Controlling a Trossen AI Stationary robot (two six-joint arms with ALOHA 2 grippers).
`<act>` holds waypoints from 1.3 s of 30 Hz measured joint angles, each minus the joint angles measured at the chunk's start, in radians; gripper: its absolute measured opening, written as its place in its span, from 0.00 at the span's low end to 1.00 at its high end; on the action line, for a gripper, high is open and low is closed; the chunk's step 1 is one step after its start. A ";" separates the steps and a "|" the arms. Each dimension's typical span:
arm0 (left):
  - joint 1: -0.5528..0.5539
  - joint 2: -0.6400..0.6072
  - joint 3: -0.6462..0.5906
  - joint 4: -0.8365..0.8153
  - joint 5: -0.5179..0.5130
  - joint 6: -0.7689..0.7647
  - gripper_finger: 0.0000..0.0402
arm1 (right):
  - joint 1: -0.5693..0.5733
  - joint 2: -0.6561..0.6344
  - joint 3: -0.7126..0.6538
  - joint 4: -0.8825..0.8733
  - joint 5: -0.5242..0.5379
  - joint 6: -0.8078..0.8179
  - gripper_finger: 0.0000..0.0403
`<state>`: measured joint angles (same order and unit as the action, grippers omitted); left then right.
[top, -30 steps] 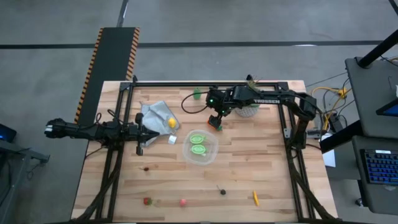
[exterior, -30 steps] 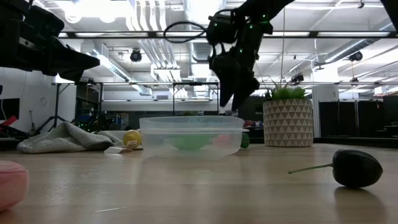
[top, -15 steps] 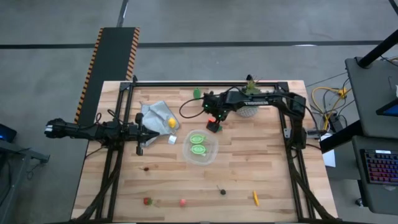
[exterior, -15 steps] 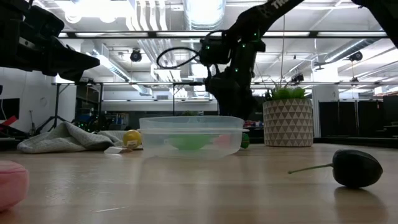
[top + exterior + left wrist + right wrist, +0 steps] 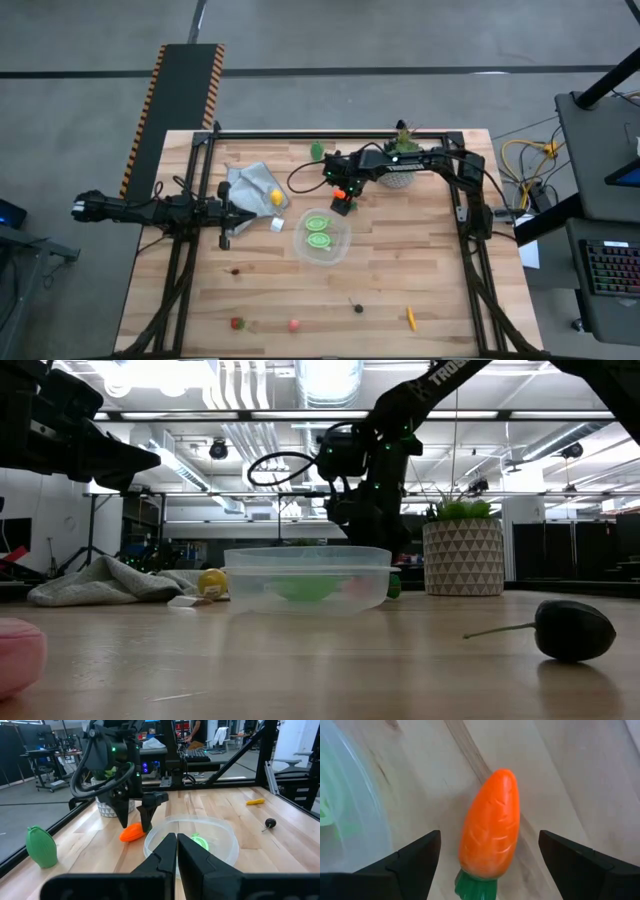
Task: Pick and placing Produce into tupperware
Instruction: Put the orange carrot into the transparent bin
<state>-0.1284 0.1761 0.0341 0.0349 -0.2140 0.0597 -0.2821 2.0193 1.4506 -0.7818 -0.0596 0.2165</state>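
The task is looking early. Only two green slices [image 5: 318,231] are lying in the tupperware [image 5: 343,247], which is sitting mid-bench. Scanning the high view from left to right, a yellow piece [image 5: 275,197] is resting on the grey cloth [image 5: 248,183], a dark berry [image 5: 235,269] and a strawberry [image 5: 237,322] are lying at about 7 o'clock of the tupperware, a pink piece [image 5: 294,324] and a dark cherry [image 5: 358,309] near 6, and a yellow pepper [image 5: 410,319] at 5. A green piece [image 5: 316,151] is waiting at 12.

The left tool [image 5: 176,851] is waiting at 9 o'clock, fingers pressed together. The right tool [image 5: 487,854] is hanging spread over the carrot [image 5: 491,836], fingers on either side, not yet pinching it. The carrot is lying on the bench [image 5: 420,260] just beside the tupperware's rim at 1 o'clock.
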 joint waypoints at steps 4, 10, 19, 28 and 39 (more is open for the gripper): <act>0.000 0.000 0.000 0.000 0.000 0.000 0.00 | 0.000 0.000 0.000 0.016 0.000 -0.005 0.81; 0.000 0.003 0.000 0.000 0.000 0.000 0.00 | 0.000 0.000 0.000 0.017 0.000 -0.007 0.81; 0.000 0.020 0.000 0.000 0.000 0.000 0.00 | 0.000 0.000 0.000 0.021 0.000 -0.008 0.81; 0.000 0.027 0.000 0.000 0.000 0.000 0.00 | 0.003 0.005 -0.006 0.023 -0.005 -0.011 0.81; 0.000 0.026 0.000 0.001 0.000 0.000 0.00 | 0.006 0.067 0.003 0.021 -0.022 -0.012 0.81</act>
<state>-0.1284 0.2022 0.0341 0.0358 -0.2142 0.0597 -0.2756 2.0861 1.4536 -0.7605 -0.0814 0.2046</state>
